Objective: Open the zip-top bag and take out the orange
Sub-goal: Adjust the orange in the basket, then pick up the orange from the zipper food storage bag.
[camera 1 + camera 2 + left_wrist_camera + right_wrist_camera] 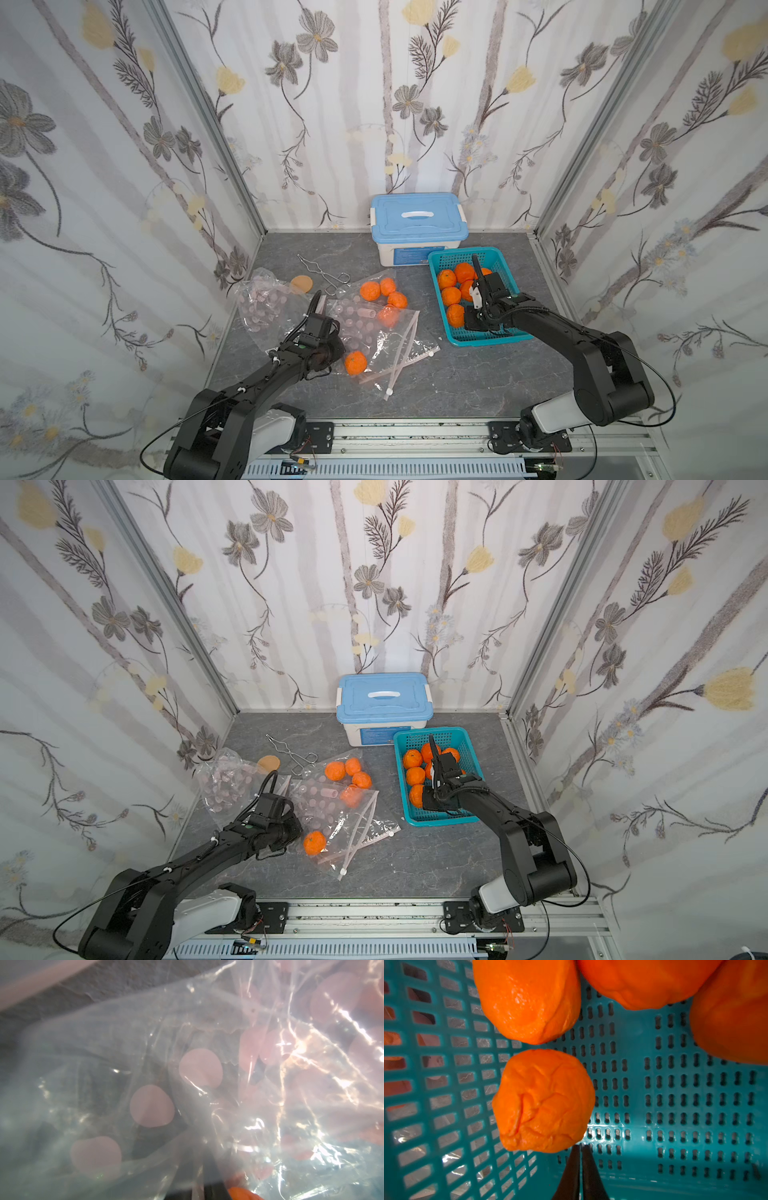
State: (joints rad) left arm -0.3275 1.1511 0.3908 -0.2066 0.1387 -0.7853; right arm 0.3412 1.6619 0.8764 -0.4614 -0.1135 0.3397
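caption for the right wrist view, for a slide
Shut right gripper inside the teal basket, tips beside an orange.

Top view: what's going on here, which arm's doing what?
Right gripper is shut and empty inside the basket, next to the oranges lying there. Left gripper is down among the clear bags, with plastic covering its camera and an orange beside it. Whether it grips anything is unclear.

Floral wallpaper walls (pixel 332 124) — grey marbled tabletop (pixel 457 374).

A staged robot test booth: floral wallpaper panels (pixel 332 124) in aluminium framing (pixel 210 120) enclose a grey tabletop (pixel 457 374).
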